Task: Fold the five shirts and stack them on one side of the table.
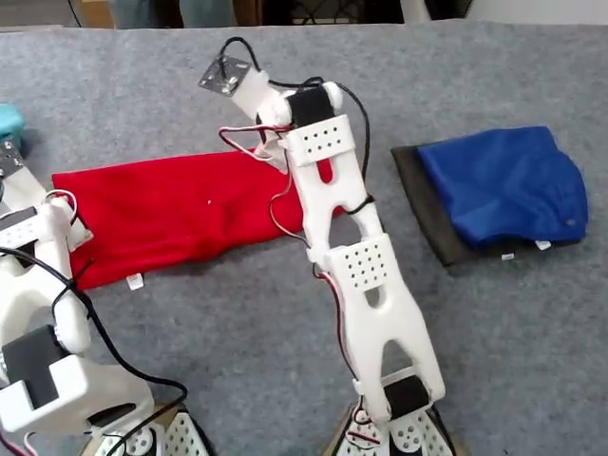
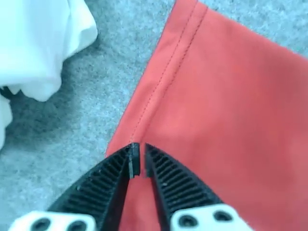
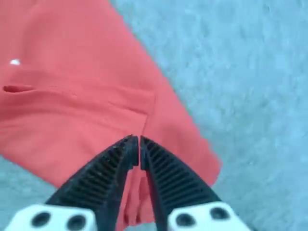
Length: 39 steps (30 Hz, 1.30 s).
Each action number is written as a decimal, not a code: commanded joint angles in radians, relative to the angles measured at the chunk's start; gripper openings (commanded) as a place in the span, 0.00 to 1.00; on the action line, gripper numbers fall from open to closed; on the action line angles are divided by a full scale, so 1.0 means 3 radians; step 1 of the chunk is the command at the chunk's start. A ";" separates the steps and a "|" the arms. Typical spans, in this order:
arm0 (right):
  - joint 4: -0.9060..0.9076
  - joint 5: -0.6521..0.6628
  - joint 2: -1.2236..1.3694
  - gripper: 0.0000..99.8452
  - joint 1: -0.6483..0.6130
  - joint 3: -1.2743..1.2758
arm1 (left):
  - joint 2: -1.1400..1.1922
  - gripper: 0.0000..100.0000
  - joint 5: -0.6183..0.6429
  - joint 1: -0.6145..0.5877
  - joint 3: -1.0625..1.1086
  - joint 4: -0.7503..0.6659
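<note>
Left claw: ribbed black jaws starting to open, just a thin slit apart over the stitched hem of the red shirt. Right claw: same ribbed jaws, clenched on a bunched fold of the red shirt.

The red shirt is smooth knit, folded into a long flat strip across the middle of the counter, which is grey, felt-like and fuzzy. A small white tag sits at the shirt's near edge. The left arm covers the shirt's left end and the right arm's white perforated links cross its right end.

A soft, crumpled white cloth lies just beside the hem.

Farther right, well apart, a blue shirt with a rounded fold lies on a dark shirt. A teal object is at the far left edge.
</note>
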 commanded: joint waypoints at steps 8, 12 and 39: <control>0.0015 -0.0077 -0.1460 0.01 0.0026 0.1946 | -0.0015 0.15 0.0010 -0.0033 -0.1363 0.1360; 0.0010 -0.0153 -0.1915 0.01 0.0020 0.2647 | 0.0143 0.20 -0.0097 -0.0084 -0.1782 0.1662; -0.0015 -0.0097 -0.3634 0.01 0.0015 0.4524 | 0.3728 0.19 -0.0910 -0.0320 -0.5485 0.3324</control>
